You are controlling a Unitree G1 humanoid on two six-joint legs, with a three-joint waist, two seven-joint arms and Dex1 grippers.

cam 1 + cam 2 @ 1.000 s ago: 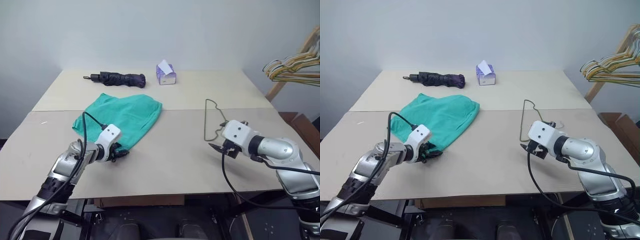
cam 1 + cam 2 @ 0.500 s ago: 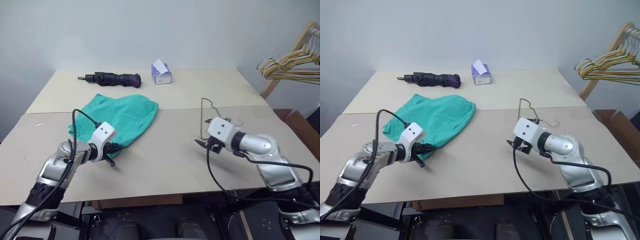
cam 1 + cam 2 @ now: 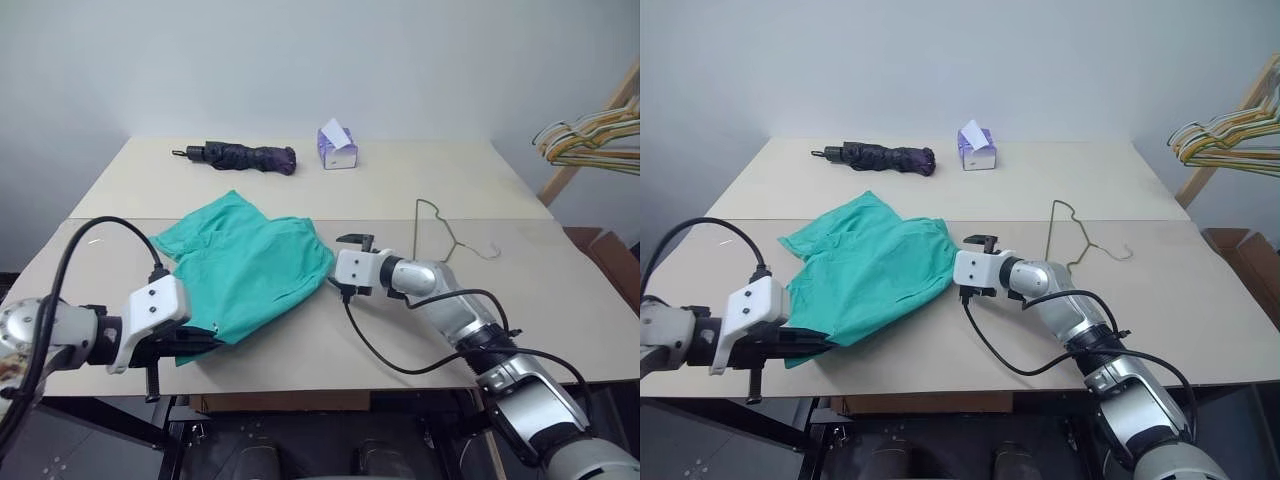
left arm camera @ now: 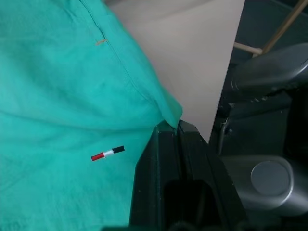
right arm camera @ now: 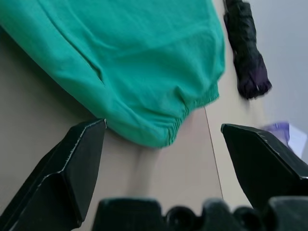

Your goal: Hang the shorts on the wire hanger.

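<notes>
At the near left edge of the tabletop (image 3: 420, 330), the left hand (image 3: 205, 338) is clamped tight on a corner of the shorts (image 3: 250, 275); the left wrist view shows its two black fingers (image 4: 168, 144) pressed together with the teal hem pinched between them. From that pinched corner the shorts spread away across the left-centre of the tabletop, rumpled, with the gathered waistband at their right side. Beyond them, near the far edge, lies a dark folded umbrella (image 3: 240, 156), and to its right stands a small purple tissue box (image 3: 336, 148). Just right of the waistband the right hand (image 3: 345, 268) is set low over the tabletop with its fingers (image 5: 72, 168) spread wide and holding nothing, the waistband edge lying just ahead of them in the right wrist view. Right of that arm the wire hanger (image 3: 445, 235) lies flat on the tabletop, apart from the shorts. At the far right a bunch of hangers (image 3: 590, 140) hangs on a wooden rack.
</notes>
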